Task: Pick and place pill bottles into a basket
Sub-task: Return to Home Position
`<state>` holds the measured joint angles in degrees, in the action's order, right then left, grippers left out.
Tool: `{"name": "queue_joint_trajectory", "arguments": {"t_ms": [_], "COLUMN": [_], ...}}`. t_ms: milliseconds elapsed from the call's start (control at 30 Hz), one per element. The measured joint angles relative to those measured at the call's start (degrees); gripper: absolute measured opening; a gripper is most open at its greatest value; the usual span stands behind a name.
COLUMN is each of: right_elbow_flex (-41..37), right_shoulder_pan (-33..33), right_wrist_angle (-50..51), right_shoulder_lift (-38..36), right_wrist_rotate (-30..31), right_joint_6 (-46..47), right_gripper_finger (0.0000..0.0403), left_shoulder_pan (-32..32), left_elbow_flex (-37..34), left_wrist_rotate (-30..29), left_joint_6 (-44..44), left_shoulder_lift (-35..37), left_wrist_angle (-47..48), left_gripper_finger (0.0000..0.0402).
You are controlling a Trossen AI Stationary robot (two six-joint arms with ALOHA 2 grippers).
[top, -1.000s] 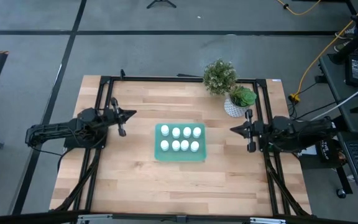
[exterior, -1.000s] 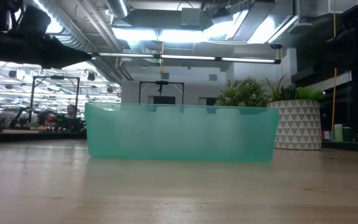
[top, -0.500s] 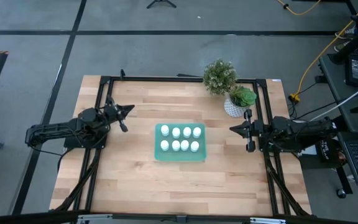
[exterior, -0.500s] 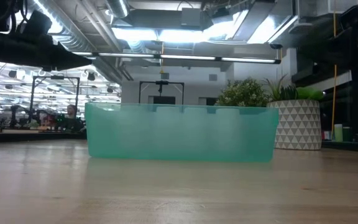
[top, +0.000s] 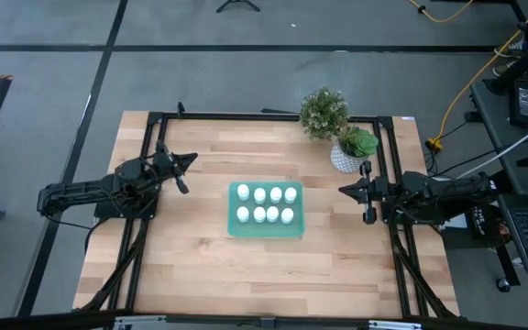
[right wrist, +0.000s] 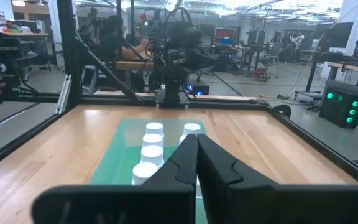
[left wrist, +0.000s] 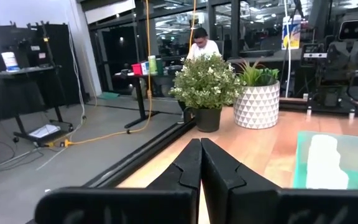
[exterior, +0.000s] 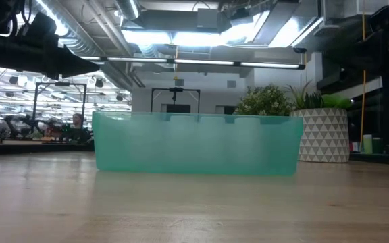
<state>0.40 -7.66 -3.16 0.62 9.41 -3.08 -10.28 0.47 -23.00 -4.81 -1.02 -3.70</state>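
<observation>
Several white pill bottles point(top: 266, 204) stand upright in two rows inside the teal basket point(top: 264, 229), which sits flat at the middle of the wooden table. My left gripper point(top: 192, 159) is shut and hovers level to the basket's left, pointing toward the far right. My right gripper point(top: 342, 191) is shut and hovers level to the basket's right, pointing at the basket. The left wrist view shows the shut gripper point(left wrist: 201, 143) and two bottles point(left wrist: 324, 160). In the right wrist view the shut gripper point(right wrist: 193, 137) points over the bottles point(right wrist: 152, 140). The low view shows the basket's near wall point(exterior: 194, 145).
A bushy potted plant point(top: 324, 112) and a white patterned pot point(top: 348, 154) stand at the table's far right. Black frame rails point(top: 154, 119) run along the table's left, right and far sides. People sit beyond the table point(left wrist: 201, 45).
My left gripper has turned in place, its tip swinging toward the table's far edge. The basket, the bottles and my right gripper have kept still.
</observation>
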Motion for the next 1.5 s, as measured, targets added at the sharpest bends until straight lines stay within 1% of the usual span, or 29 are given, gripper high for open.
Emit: {"name": "queue_joint_trajectory", "arguments": {"t_ms": [133,1233,1500], "right_elbow_flex": [0.00,0.00,0.00], "right_shoulder_pan": [0.00,0.00,-0.02], "right_wrist_angle": [0.00,0.02,0.02], "right_shoulder_lift": [0.00,-0.04,-0.04], "right_wrist_rotate": [0.00,0.02,0.02], "right_joint_6": [-0.28,-0.15,-0.23], "right_gripper_finger": [0.0018,0.0019,0.0019], "left_shoulder_pan": [0.00,0.00,0.00], "left_elbow_flex": [0.00,0.00,0.00], "left_wrist_rotate": [0.00,0.13,0.13], "left_joint_6": [-0.92,-0.44,-0.46], "left_shoulder_lift": [0.00,0.00,0.00], "left_wrist_angle": [0.00,0.02,0.00], "left_gripper_finger": [0.0002,0.0002,0.0010]}}
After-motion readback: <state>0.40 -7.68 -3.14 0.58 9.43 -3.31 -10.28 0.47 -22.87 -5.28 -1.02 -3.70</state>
